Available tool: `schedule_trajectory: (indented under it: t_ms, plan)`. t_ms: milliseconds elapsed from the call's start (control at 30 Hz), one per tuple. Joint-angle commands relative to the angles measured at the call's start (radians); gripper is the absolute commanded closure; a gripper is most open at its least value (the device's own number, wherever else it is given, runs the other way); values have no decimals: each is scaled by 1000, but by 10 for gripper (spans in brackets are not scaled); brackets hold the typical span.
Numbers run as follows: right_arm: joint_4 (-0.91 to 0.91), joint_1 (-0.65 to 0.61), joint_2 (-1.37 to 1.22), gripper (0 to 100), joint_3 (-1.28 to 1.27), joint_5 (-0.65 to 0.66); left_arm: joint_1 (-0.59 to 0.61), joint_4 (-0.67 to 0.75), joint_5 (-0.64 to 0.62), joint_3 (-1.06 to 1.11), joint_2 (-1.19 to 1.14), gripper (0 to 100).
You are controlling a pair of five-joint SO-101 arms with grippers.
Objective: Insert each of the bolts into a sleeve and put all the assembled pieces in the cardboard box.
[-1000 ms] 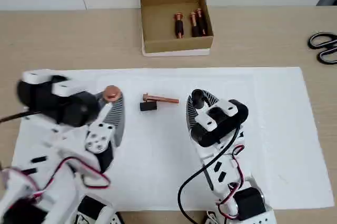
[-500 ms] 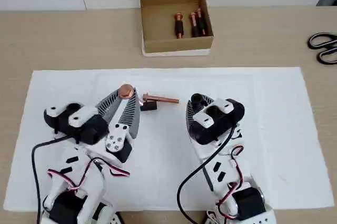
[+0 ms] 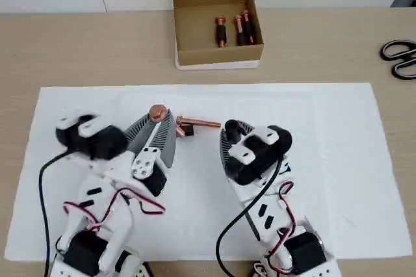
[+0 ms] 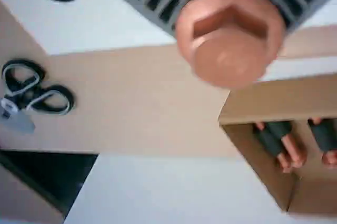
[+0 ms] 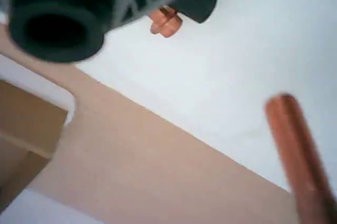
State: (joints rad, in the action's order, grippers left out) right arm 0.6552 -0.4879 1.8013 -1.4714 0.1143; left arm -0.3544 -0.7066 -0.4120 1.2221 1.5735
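Bolt [image 3: 156,112], copper, hex-headed: pinched at the tip of the left claw [image 3: 160,118]. Its head is uppermost and faces that arm's wrist camera, and its shank tip shows past the fingers toward the right claw, so its long axis is judged to run roughly crosswise through the claw. Sleeve [image 5: 52,29], black, hollow: pinched in the right claw [image 3: 234,127], open bore turned back toward its own wrist camera. Relation governing the coming move: the sleeve lies to the right of the left claw, near but apart, at about the same reach forward. The two claws point roughly the same way, side by side, so bolt axis and sleeve bore are judged not in line. One claw must turn toward the other before the shank can enter. Second bolt [image 3: 200,123]: loose on the white sheet [image 3: 338,160] between the claws, long axis crosswise, head toward the left claw, shank tip just beside the right claw. A loose black sleeve [image 3: 186,131] lies just beside its head end, close by the left claw. Cardboard box [image 3: 218,54]: ahead of both claws on the tabletop [image 3: 97,49], well apart, holding three assembled pieces [image 3: 235,28].
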Motion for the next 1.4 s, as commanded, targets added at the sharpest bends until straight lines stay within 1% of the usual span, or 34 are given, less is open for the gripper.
schedule_trajectory:
  t_ms: [0, 200, 333, 433, 533, 700, 867, 1000, 1133, 1367]
  plan:
    - [2, -21, 12, 995, 8, 8, -3, -31, -11, -108, -106, 994]
    - [4, -21, 12, 995, -29, 6, 0, -26, 0, -119, -173, 994]
    - [-5, -21, 13, 995, -137, 6, 32, -5, 55, -113, -187, 994]
    - [-7, -21, 13, 995, -163, 6, 55, -5, 55, -114, -186, 994]
    - [-7, -21, 13, 995, -175, 2, 52, -3, 55, -116, -190, 994]
    - [-38, -22, 13, 995, -178, -124, 52, 6, 55, -114, -192, 994]
    - [-51, -25, 13, 995, -176, -144, 51, 12, 55, -114, -192, 994]
    - [-48, -94, 13, 995, -178, -144, 51, 60, 55, -113, -195, 994]
    - [-53, -170, 13, 995, -178, -140, 49, 63, 57, -111, -195, 994]
    - [-51, -188, 13, 995, -180, -140, -51, 68, 57, -56, -196, 994]
